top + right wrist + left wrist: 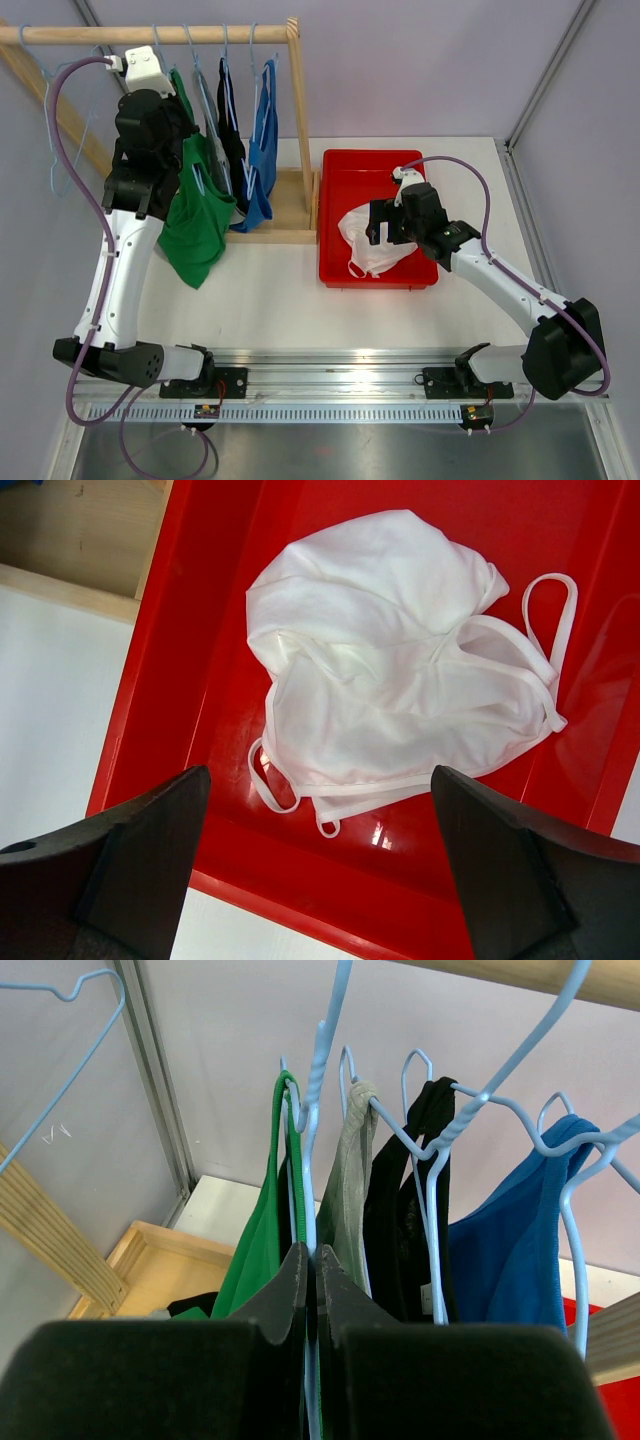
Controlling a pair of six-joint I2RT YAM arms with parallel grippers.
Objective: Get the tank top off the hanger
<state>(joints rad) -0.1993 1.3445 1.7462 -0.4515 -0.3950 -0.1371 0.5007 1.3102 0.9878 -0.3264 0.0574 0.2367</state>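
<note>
Hanging on a light-blue wire hanger (320, 1065) from the wooden rail (150, 33), the green tank top (195, 225) is first in a row of four; its body droops toward the table (270, 285). Left gripper (312, 1255): raised to the shoulder of the green top, jaws pressed fully together, green strap and hanger wire both running down between the fingers. Next along the rail: grey top (345, 1180), black top (395, 1210), blue top (510, 1250), each on its own wire hanger. Right gripper (315, 780): jaws spread wide, holding nothing, hovering above a crumpled white garment (390, 670) that lies in the red tray (335, 225) beside the rack
</note>
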